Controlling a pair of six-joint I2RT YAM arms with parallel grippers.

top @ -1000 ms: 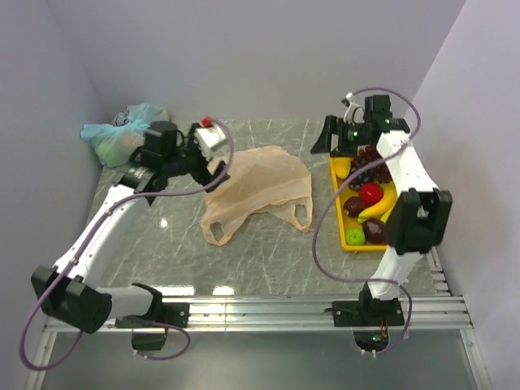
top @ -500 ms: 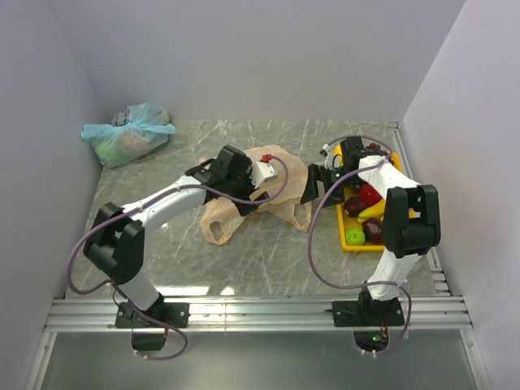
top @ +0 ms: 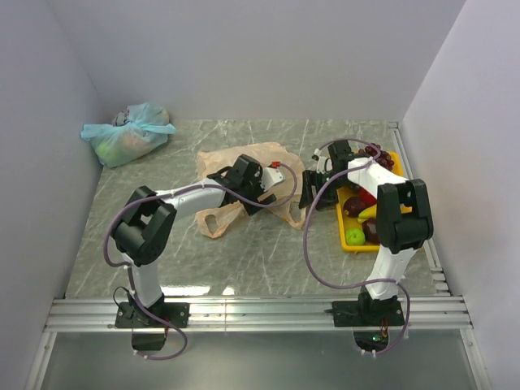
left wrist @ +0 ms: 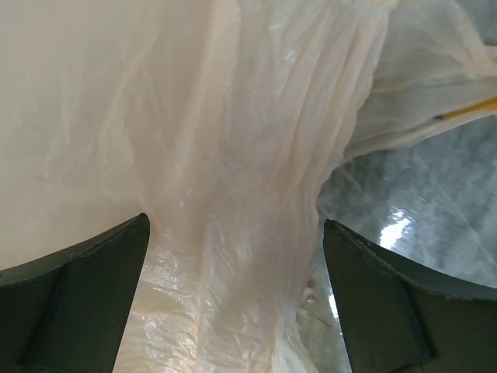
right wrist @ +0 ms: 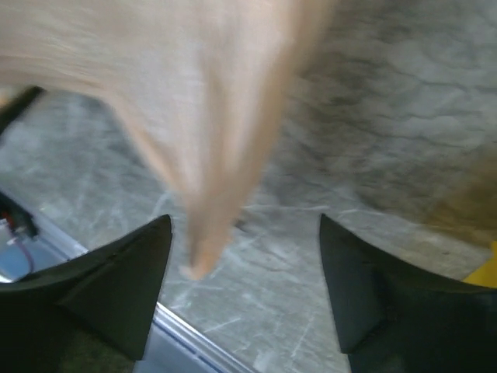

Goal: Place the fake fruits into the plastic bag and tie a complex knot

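The peach plastic bag (top: 244,166) is seen lying flat and crumpled on the marble table (top: 268,252), slightly left of the centre of the top view. One loop handle (top: 213,223) is spread open at the bag's lower left.

The left gripper (top: 253,195) is placed over the middle of the bag. In the left wrist view this gripper (left wrist: 233,295) is shown with its jaws wide apart. Its two dark fingers (left wrist: 78,303) are seen at the lower corners of the frame, and wrinkled bag plastic (left wrist: 233,155) fills the space between them. Whether the plastic is touched cannot be told.

The right gripper (top: 311,195) is held just right of the bag's edge, between the bag and the yellow tray (top: 361,249). In the right wrist view this gripper (right wrist: 245,295) is also shown with its jaws apart. A blurred strip of the bag (right wrist: 210,155) hangs down between the fingers (right wrist: 116,295) and is not pinched.

The fake fruits (top: 363,213) are found in the tray at the right of the top view, outside the bag. A green apple (top: 355,236) is seen at the lower end, a banana (top: 371,213) above it and grapes (top: 380,156) at the upper end. The rest are partly covered by the right arm.

A pale blue-green bag (top: 126,134) is set in the upper left corner of the table, well apart from both grippers.
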